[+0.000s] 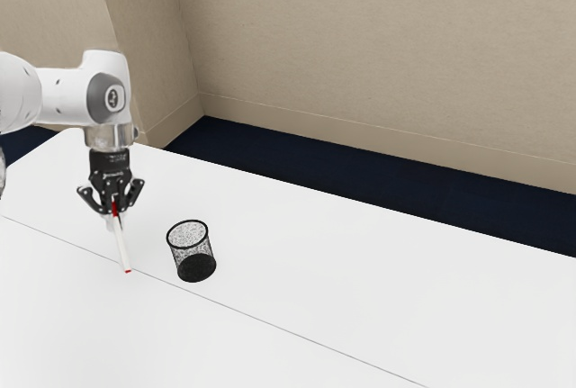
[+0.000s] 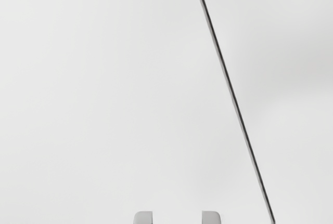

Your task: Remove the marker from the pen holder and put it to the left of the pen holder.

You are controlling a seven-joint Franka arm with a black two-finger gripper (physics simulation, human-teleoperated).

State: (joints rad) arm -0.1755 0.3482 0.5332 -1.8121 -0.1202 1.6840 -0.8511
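My gripper (image 1: 114, 221) is over the table on the exterior view's left, its fingers drawn close together around the upper part of the marker (image 1: 121, 246). The marker is white with red at both ends and slants downward; whether its lower end touches the table, I cannot tell. Toward the exterior view's right of it stands the black mesh pen holder (image 1: 196, 266), upright, with no marker seen inside. In the wrist view, the tips of the gripper (image 2: 177, 218) stand at the lower edge.
The white table (image 1: 360, 271) reaches beneath everything, with a thin dark seam crossing it near the pen holder's base. That seam also runs slanted through the wrist view. Dark blue floor (image 1: 297, 158) and a beige wall (image 1: 378, 55) lie beyond the table.
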